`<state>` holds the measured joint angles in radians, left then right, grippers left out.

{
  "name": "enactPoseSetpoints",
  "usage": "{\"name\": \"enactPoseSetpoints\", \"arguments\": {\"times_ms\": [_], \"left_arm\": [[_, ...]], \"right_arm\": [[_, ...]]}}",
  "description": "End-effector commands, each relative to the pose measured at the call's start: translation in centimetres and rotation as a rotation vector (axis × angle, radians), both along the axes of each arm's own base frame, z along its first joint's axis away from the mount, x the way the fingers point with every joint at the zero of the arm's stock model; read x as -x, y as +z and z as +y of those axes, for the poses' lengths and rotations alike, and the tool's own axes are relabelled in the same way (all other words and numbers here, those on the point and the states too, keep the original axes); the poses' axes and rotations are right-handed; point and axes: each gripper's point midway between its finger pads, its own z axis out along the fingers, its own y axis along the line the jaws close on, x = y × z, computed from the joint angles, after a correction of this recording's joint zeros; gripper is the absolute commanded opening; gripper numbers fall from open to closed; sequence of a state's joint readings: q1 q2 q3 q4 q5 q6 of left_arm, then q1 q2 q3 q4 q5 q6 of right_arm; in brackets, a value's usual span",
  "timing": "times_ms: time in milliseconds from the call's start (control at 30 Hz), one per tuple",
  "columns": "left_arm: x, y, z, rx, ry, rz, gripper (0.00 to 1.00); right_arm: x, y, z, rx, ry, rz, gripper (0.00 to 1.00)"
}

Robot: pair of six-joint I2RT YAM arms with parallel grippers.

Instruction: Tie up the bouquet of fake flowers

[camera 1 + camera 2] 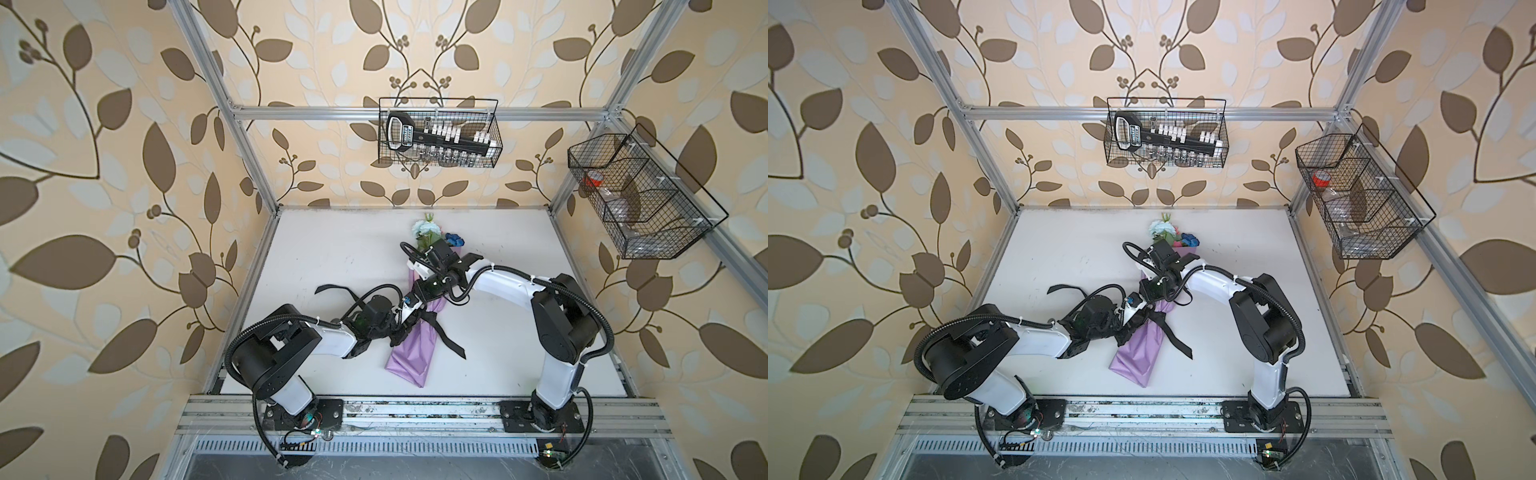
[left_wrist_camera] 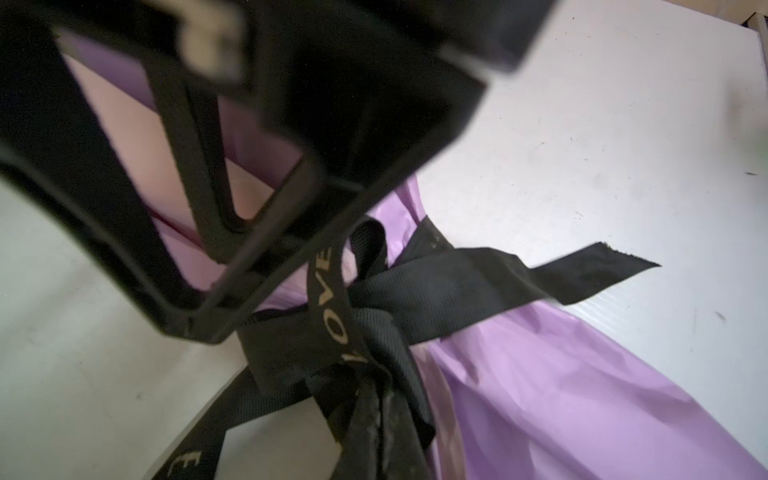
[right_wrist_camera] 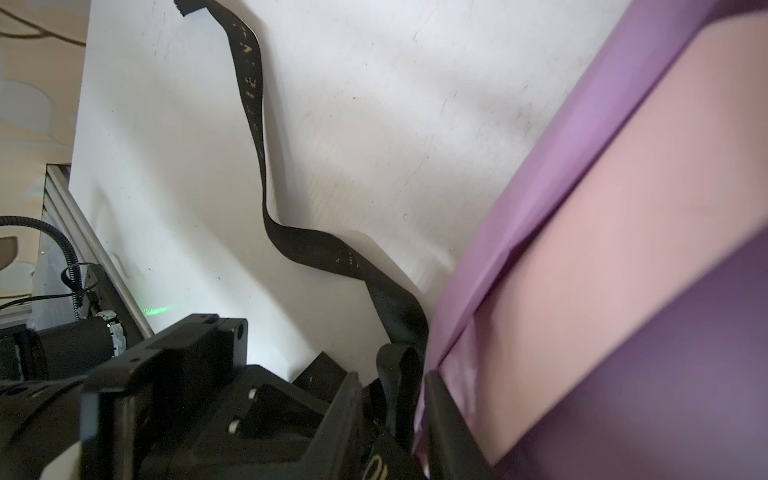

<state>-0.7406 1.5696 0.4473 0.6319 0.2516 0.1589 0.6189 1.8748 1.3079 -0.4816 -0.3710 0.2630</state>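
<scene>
So out past the left tool [image 2: 370,403], a loose tail of the black ribbon [image 3: 251,91] is snaking flat across the table [image 1: 316,249]. It's woven and matte, with pale lettering. That tool is pinching the ribbon right at the knot, fingers pressed together on it. The bouquet of fake flowers [image 1: 406,359] is lying just under both tools. Its blooms are pointing away from them toward the back wall. Its crinkly lilac paper is flaring out toward the aluminium rail [image 1: 415,409] at the front and showing a smooth pink inner side. The right tool [image 3: 395,386] is hovering at the knot too, jaws sitting a little apart with a ribbon loop in the gap. Beyond it the scuffed white table is running bare out to its edge.
</scene>
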Motion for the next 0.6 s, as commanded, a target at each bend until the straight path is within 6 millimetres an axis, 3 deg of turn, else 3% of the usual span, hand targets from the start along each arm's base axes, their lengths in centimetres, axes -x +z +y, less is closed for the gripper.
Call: {"name": "enactPoseSetpoints", "arguments": {"times_ms": [0, 267, 433, 567], "left_arm": [[-0.4, 2.1, -1.7, 0.049, -0.048, -0.094, 0.01], [-0.5, 3.2, -2.0, 0.05, -0.051, -0.127, 0.01], [-0.7, 3.6, -2.0, 0.043, -0.052, -0.152, 0.01], [-0.6, 3.5, -2.1, 0.023, -0.066, -0.173, 0.0]], "right_arm": [[0.6, -0.6, 1.3, -0.013, 0.053, 0.023, 0.25], [0.1, 3.6, 0.5, -0.067, 0.024, -0.053, 0.1], [-1.3, 4.9, -0.6, -0.102, -0.025, -0.075, 0.08], [-0.9, 5.3, 0.9, -0.182, 0.023, -0.034, 0.08]]}}
